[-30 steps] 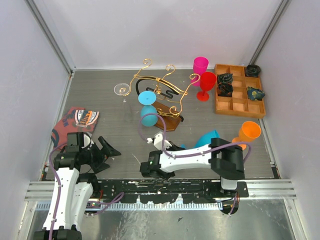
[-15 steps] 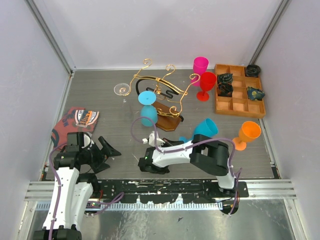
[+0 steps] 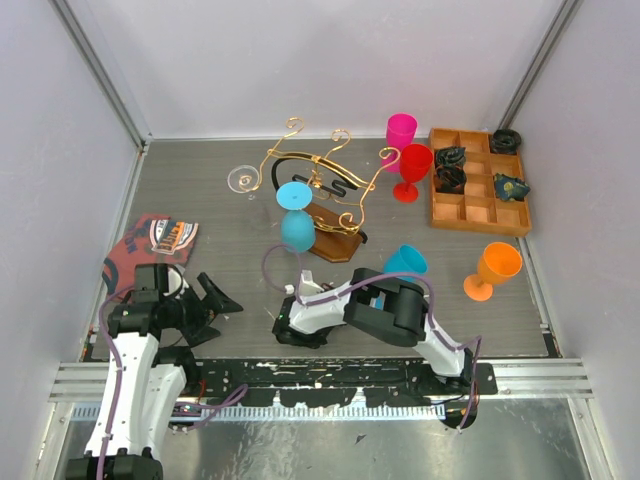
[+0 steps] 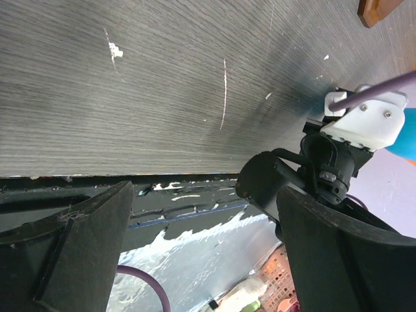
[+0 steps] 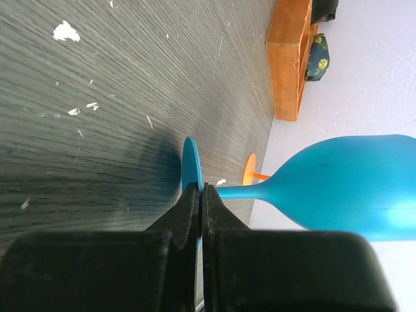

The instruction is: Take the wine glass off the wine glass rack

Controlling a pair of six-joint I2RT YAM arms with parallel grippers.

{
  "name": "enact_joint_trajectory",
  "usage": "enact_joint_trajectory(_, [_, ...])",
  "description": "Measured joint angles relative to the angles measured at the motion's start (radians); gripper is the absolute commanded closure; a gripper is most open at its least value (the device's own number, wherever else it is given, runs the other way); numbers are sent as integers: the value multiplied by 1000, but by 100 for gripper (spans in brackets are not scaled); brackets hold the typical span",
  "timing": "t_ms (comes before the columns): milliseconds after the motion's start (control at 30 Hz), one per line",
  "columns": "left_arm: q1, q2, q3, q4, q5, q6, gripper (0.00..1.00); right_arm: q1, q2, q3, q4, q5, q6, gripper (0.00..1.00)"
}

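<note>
Fingers of the right gripper (image 5: 200, 188) are clamped tight, seemingly on the foot rim of the blue wine glass (image 5: 338, 188), low over the table (image 5: 97, 97), clear of the rack (image 3: 338, 242). The left gripper (image 4: 205, 188) gapes. So thin a pinch may let the bowl swivel and topple.

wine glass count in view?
6. Clear glass and blue glass at the rack; magenta glass and red glass left of the orange tray; second blue glass mid-table; orange glass right. None obviously hidden.
</note>
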Motion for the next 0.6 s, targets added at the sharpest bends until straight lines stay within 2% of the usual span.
enact_joint_trajectory(233, [0,5,0,0,6,4,2,2,42,34,-35,-6,15,99])
enact_joint_trajectory(400, [0,12,0,0,10,5,2,5,57,44,-39,-13,15,91])
enact_joint_trajectory(533, [0,28,0,0,12,6,2,5,72,45,-26,-22,10,90])
enact_joint_trajectory(600, [0,30,0,0,12,6,2,6,74,45,-18,-26,6,87])
